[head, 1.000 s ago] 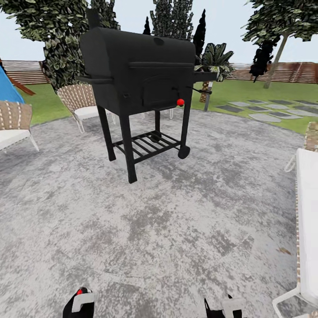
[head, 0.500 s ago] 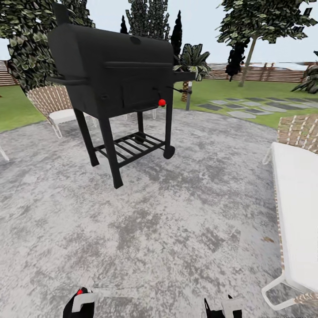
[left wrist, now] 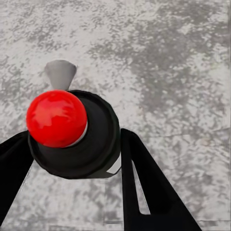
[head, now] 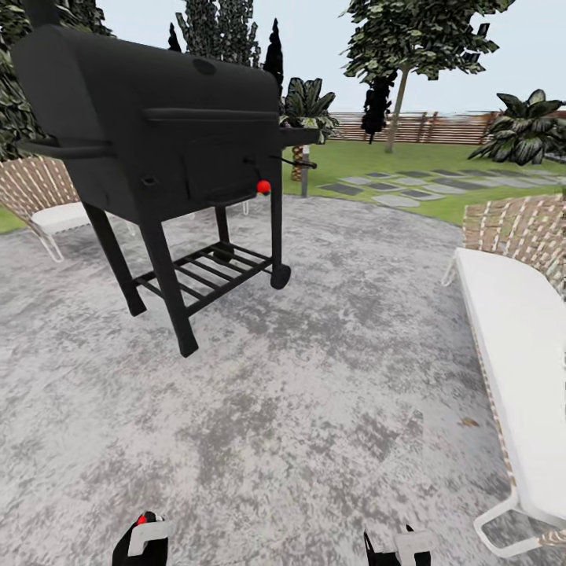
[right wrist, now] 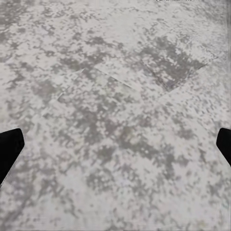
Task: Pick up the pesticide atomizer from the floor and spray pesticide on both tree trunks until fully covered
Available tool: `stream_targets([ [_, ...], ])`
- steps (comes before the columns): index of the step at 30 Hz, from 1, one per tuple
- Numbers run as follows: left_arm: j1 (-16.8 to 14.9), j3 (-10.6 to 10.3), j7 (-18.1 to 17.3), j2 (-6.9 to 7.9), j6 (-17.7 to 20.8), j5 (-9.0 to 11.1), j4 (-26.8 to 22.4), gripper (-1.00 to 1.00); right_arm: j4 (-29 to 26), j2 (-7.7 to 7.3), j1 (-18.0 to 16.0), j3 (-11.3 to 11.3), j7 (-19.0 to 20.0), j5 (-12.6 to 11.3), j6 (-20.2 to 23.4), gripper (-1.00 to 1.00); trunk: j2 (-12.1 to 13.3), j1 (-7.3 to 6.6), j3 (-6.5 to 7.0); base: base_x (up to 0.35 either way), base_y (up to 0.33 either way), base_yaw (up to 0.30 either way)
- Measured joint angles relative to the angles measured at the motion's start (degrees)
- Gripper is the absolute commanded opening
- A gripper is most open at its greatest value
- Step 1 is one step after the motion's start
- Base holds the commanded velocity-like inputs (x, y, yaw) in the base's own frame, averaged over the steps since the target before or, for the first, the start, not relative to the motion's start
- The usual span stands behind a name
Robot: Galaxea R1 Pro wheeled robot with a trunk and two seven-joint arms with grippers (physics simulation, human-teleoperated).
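In the left wrist view the left gripper [left wrist: 72, 144] has its two black fingers [left wrist: 149, 192] closed against a black round-bodied object with a glossy red ball top [left wrist: 56, 118] and a small grey nozzle-like piece beyond it; this looks like the atomizer [left wrist: 79, 139], held with its long axis running roughly along the fingers and the red top toward the camera, over mottled grey paving [left wrist: 168, 57]. No label or writing can be read on it. In the head view the left gripper [head: 141, 538] sits at the bottom edge with a red spot on it, and the right gripper [head: 397, 546] is beside it, well apart. In the right wrist view the right gripper [right wrist: 115, 144] is spread wide with nothing between its black fingertips [right wrist: 8, 149]. Ahead on the paving stands a black barrel grill [head: 149, 149] on legs with a red knob [head: 263, 187]. A white cushioned lounger [head: 515, 354] lies to the right and a woven chair [head: 39, 196] to the left. Beyond, on the lawn [head: 369, 161], a pale-trunked tree [head: 417, 47] stands before the slatted fence [head: 440, 126], near a palm [head: 308, 106] and stepping stones [head: 409, 185].
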Motion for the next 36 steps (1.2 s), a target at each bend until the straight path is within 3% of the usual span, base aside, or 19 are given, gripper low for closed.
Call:
stream_targets([
  [13,0.0,0.0,0.0,0.01,0.0,0.0,0.0,-1.00,0.0,0.00,0.0,0.0,0.0,0.0,0.0,1.00,0.0,0.00,0.00,0.278,0.183,-0.261],
  [26,0.0,0.1,0.0,-0.01,0.1,0.0,-0.1,-1.00,0.0,0.00,0.0,0.0,0.0,0.0,0.0,1.00,0.0,0.00,0.00,0.048,0.008,-0.261],
  [36,0.0,0.1,0.0,0.00,0.0,0.0,-0.1,-1.00,0.0,0.00,0.0,0.0,0.0,0.0,0.0,1.00,0.0,0.00,0.00,0.281,0.003,-0.261],
])
